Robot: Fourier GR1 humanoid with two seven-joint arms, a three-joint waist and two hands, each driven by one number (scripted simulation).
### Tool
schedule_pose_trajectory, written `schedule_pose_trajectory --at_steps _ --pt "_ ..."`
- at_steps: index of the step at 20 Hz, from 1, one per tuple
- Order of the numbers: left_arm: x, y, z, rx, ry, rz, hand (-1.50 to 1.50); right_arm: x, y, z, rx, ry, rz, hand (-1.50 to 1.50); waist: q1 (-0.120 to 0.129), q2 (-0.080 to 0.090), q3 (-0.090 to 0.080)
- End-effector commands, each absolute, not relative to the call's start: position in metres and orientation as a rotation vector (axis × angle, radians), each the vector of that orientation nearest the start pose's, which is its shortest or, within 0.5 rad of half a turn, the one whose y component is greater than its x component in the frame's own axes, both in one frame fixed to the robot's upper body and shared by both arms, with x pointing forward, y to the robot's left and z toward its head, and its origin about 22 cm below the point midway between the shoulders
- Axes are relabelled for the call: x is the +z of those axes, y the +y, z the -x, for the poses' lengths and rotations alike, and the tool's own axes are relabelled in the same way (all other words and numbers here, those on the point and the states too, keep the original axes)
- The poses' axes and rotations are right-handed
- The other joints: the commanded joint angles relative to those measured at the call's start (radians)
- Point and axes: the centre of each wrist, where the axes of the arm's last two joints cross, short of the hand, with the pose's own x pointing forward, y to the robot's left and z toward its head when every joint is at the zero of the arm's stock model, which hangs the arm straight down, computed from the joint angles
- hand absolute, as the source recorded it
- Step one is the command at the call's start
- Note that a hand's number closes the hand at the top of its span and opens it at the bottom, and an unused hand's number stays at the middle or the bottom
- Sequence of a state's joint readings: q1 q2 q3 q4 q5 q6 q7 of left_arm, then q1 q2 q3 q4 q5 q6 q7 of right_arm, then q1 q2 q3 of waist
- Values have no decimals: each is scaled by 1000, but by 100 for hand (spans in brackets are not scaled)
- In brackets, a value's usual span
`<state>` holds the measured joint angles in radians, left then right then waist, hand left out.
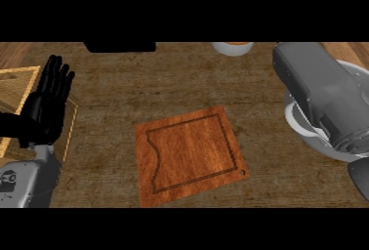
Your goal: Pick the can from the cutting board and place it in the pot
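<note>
Wooden counter (108,97), board (191,154) bare: can is off it, out of sight, likely under my right forearm over the pot (306,129). Right fingers: cannot tell; placement unconfirmed. Left hand (45,105) rests at left edge, fingers straight, together

I see dim, even light; the cutting board (189,156) shows a soft sheen, and faint shadow darkens the counter (180,83).
</note>
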<state>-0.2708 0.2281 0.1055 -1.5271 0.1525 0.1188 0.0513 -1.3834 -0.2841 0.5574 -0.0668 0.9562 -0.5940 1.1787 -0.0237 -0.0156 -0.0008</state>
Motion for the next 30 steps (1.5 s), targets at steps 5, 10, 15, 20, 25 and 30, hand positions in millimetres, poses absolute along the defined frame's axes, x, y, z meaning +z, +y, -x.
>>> schedule_pose_trajectory --at_steps 5,10,15,20,25,30 --pt "72 273 -297 82 -1733 -157 0 126 -258 -468 -11 -716 1859 150 -32 -7 1" --pt "62 286 -292 81 -1740 -176 0 92 -294 -449 15 -741 1815 150 -32 -5 0" --pt "91 302 -300 81 -1731 -167 0 77 -315 -433 40 -747 1810 150 -38 -9 -1" --pt "80 276 -306 63 -1747 -129 0 60 -361 -402 4 -663 1789 150 -11 5 0" --pt "81 269 -296 70 -1762 -128 0 50 -384 -381 -145 -649 1554 150 -6 7 2" --pt "77 279 -299 63 -1748 -104 0 36 -379 -365 -108 -779 1410 -150 16 15 1"
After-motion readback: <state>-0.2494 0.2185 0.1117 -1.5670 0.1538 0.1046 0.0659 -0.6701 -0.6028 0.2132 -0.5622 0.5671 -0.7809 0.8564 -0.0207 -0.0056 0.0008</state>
